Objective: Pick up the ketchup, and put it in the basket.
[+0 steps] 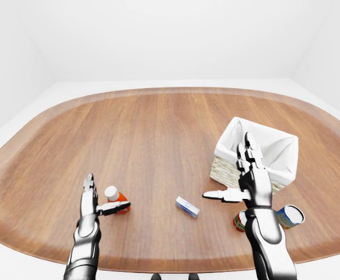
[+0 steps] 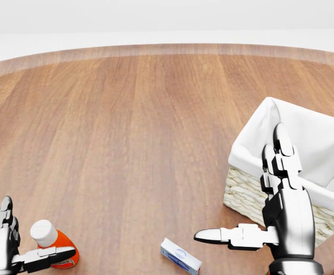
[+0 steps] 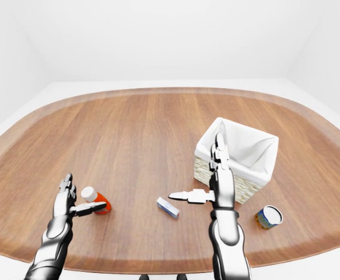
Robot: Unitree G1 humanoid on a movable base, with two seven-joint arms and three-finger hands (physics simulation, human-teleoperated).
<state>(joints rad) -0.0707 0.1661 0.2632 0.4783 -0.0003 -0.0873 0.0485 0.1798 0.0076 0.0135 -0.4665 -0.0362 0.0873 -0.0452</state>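
Surface: rectangular wooden table [image 1: 158, 134], white walls behind.
Ketchup: orange bottle [image 1: 118, 200] with white cap, seen lower left in the left-eye view; tilted, cap up and to the left.
Left hand [image 1: 94, 203]: fingers together, thumb laid across the bottle, nothing clamped.
Right hand [image 1: 248, 178]: held flat and open, thumb out leftward, shown against the basket.
Basket [image 3: 239, 154]: wicker, white-lined, right of centre.
Other: small blue-white box [image 1: 188, 206]; blue-labelled can [image 1: 290, 216]; red can [image 1: 239, 221] partly hidden by the right arm.

A small box [image 1: 187, 206] and cans [image 1: 290, 216] on the table [image 1: 158, 134].
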